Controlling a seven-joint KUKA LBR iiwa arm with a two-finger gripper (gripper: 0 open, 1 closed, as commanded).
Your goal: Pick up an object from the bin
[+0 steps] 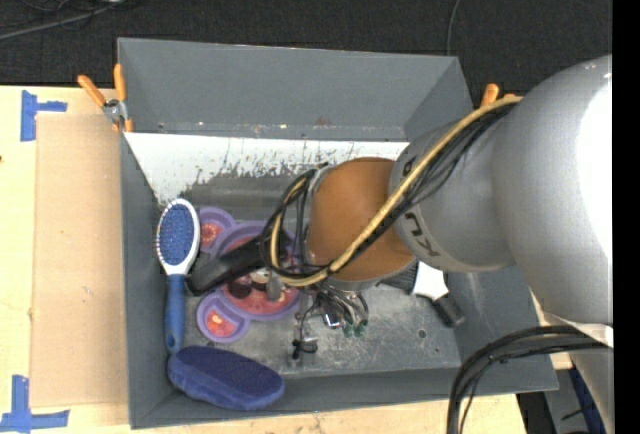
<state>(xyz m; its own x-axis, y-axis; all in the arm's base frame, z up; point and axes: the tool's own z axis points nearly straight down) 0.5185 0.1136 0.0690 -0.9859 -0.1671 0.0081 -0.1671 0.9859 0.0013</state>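
My gripper [338, 308] hangs low in the middle of the bin, mostly covered by the arm's orange dome and cables. It is just right of a cluster of purple round pieces [222, 320] with pink centres. A black elongated thing [218, 271] lies across those purple pieces, to the gripper's left. Nothing shows between the gripper and the bin floor except a small dark bit under it.
A hairbrush with a white head, blue bristles [178, 236] and a blue handle lies along the left wall. A dark blue soft pouch [226, 380] sits in the front left corner. A white and black item [433, 285] lies right of the gripper. The arm covers part of the bin's right half.
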